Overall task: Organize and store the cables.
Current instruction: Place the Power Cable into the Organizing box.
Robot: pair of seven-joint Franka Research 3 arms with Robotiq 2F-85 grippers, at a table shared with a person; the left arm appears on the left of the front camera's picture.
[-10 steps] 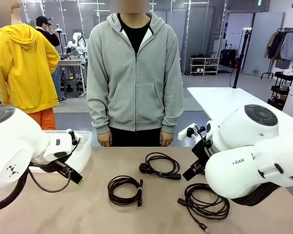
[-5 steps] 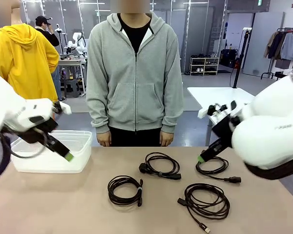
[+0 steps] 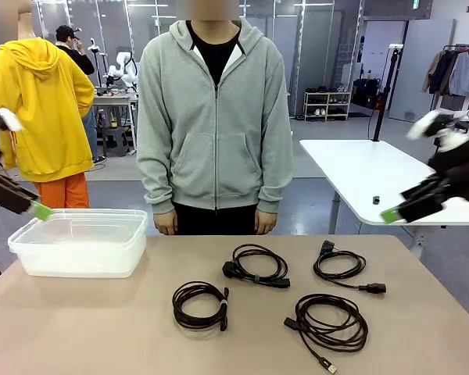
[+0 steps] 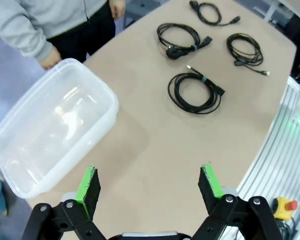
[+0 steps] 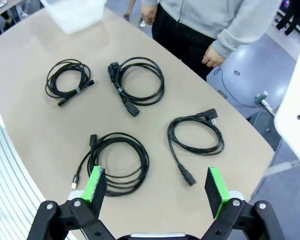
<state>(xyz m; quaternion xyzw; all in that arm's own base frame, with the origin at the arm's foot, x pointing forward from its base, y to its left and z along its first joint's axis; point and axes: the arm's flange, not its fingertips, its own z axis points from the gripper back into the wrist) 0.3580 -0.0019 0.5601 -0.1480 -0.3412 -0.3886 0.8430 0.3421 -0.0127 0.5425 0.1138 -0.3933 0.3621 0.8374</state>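
Four cables lie apart from one another on the tan table (image 3: 86,332), to the right of a clear plastic tub (image 3: 78,259) that stands at the far-left corner. The middle coil (image 3: 259,280) lies toward the far side, with a chunky plug at its left. The near-left coil (image 3: 199,322) is tied with a small band on its right edge. The near-right coil (image 3: 358,332) is looser and trails a thin plug end toward the near edge. The far-right coil (image 3: 340,276) has one plug at its far side and another stretched out to the right. The left gripper (image 4: 149,182) hangs high above the tub's left end, its green pads wide apart with nothing between them; its wrist view looks down on the tub and all four coils. The right gripper (image 5: 156,185) is raised off to the right, past the table's edge, its jaws likewise spread and empty, with the coils well below it. A person in a grey hoodie (image 3: 215,125) stands at the far edge behind the middle coil, hands hanging at the sides just beyond the tabletop.
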